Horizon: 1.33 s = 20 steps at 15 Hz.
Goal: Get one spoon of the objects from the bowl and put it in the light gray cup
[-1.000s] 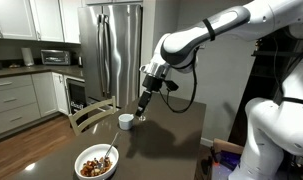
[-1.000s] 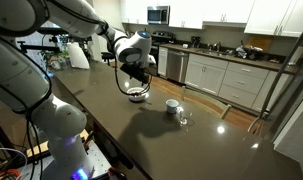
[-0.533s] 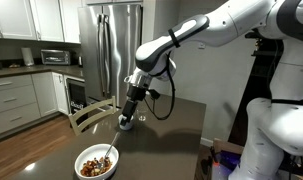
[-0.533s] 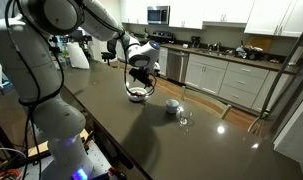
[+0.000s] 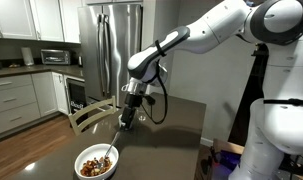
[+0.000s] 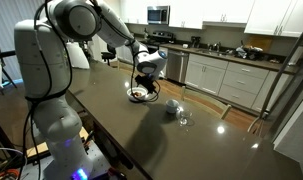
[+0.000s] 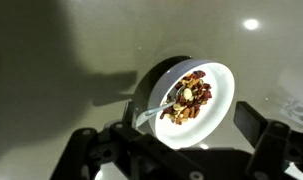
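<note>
pincer [image 5: 124, 121]: spread wide, empty, hovering over the bowl [image 7: 223, 72] | spoon [image 7: 156, 112]: untouched, lying in the bowl among the objects [image 7: 191, 95] | light gray cup [image 6: 172, 105]: near the bowl on the surface [image 6: 121, 135] | progress: early; grasp, scoop and tip all remain

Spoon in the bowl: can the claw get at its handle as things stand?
Probably yes: the open claw hangs above the bowl, with nothing visible between it and the spoon handle.
</note>
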### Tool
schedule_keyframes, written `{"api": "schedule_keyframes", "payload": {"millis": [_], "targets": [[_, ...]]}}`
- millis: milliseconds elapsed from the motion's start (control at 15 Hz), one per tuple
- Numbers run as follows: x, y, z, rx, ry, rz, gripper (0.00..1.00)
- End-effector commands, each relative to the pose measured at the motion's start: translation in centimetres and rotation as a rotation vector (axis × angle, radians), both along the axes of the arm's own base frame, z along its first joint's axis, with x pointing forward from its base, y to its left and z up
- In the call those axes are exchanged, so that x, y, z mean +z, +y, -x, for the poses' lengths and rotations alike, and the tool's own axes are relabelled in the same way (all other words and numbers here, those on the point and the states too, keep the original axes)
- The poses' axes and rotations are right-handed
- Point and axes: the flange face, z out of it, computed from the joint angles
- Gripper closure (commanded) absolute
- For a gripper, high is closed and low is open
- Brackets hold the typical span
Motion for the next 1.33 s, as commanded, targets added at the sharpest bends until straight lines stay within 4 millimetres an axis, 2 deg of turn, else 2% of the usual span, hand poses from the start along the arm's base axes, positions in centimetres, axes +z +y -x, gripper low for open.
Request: {"api": "schedule_keyframes", "payload": {"millis": [0, 600, 1267], "targets": [[-1.4, -1.0, -1.3, 0.018, 0.008, -0.019, 0.0], [-3.6, -2.5, -3.9, 0.029, -0.031, -0.076, 0.0], [-6.5, -1.6, -5.7, 0.011, -0.032, -0.217, 0.0]]}}
